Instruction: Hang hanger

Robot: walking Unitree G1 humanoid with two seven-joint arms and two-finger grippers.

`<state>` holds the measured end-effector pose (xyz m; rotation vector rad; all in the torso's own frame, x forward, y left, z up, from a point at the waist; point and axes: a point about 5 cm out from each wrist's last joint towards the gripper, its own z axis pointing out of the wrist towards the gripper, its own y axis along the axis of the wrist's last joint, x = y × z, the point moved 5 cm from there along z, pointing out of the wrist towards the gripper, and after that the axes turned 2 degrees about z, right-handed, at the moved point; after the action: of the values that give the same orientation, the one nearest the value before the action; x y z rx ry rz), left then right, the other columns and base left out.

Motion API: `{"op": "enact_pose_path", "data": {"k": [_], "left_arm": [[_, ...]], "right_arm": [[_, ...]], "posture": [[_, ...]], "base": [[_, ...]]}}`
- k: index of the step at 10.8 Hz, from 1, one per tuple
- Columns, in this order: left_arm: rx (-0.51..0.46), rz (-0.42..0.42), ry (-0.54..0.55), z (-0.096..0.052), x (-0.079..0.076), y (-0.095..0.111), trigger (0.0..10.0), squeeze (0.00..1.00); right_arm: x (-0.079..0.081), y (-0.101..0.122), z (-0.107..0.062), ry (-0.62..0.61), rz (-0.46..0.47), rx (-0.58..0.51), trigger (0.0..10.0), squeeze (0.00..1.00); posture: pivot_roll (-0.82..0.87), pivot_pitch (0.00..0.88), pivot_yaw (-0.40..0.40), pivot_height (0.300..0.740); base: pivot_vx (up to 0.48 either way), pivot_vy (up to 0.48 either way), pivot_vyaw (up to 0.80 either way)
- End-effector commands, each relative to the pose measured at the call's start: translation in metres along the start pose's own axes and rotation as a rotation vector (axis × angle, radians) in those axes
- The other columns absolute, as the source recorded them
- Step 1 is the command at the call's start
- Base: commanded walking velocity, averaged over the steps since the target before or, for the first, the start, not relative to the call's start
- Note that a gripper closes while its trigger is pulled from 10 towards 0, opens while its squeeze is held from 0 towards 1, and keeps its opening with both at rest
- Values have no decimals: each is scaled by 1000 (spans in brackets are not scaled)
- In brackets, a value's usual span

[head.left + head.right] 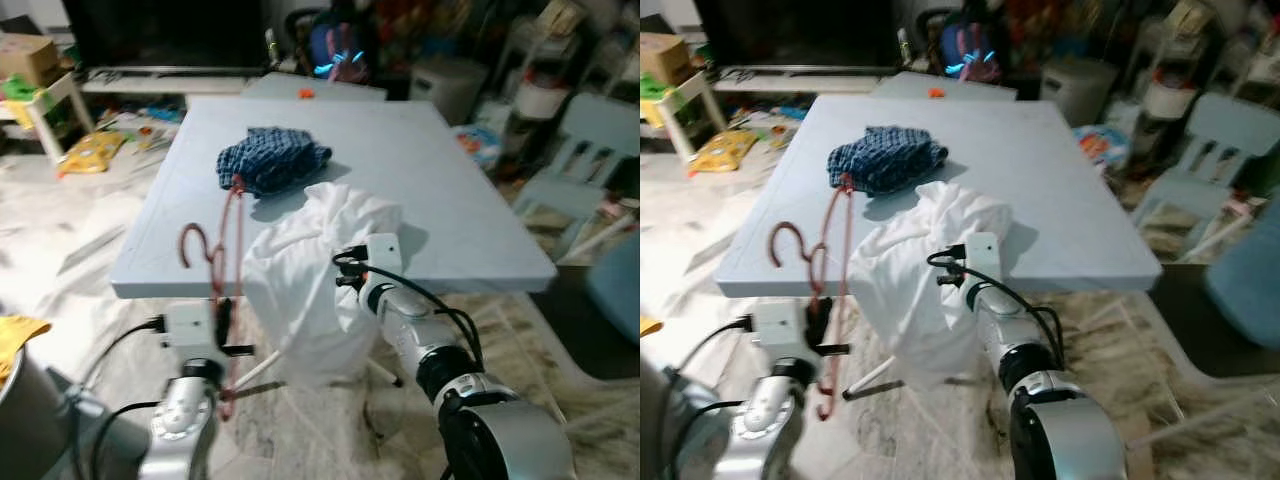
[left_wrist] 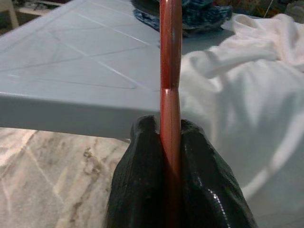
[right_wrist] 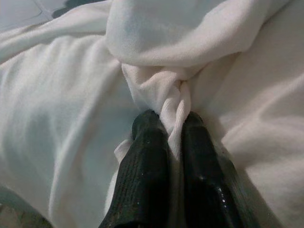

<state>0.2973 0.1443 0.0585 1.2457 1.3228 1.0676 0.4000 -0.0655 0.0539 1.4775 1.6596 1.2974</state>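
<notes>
From the head views you have the red hanger (image 1: 225, 250) pinched low on its frame by the left tool (image 1: 224, 312), its hook (image 1: 192, 243) up over the near edge of the pale blue surface (image 1: 450, 200). The right tool (image 1: 958, 262) is buried in the white garment (image 1: 305, 265), which drapes off that edge; a blue checked cloth (image 1: 272, 158) lies farther back.

Left wrist view: your fingers (image 2: 142, 161) are clenched on the hanger's red bar.

Right wrist view: both fingers (image 3: 147, 156) grip a twisted fold of white fabric.

You look mid-dressing (shirt not yet on). Next, you likely need to open the neck and feed an arm of the hanger in
</notes>
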Motion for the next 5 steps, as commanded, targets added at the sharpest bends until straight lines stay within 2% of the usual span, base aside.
{"op": "enact_pose_path", "data": {"k": [1,5], "left_arm": [[15,15,11,0,3,-2,10000,0],[16,19,42,-5,6,-3,10000,0]], "right_arm": [[-7,-8,-1,-25,12,30,0,0],[4,2,3,2,-5,29,0,0]], "posture": [[-2,0,-65,740],[25,0,-91,740]], "base": [[0,0,0],[0,0,0]]}}
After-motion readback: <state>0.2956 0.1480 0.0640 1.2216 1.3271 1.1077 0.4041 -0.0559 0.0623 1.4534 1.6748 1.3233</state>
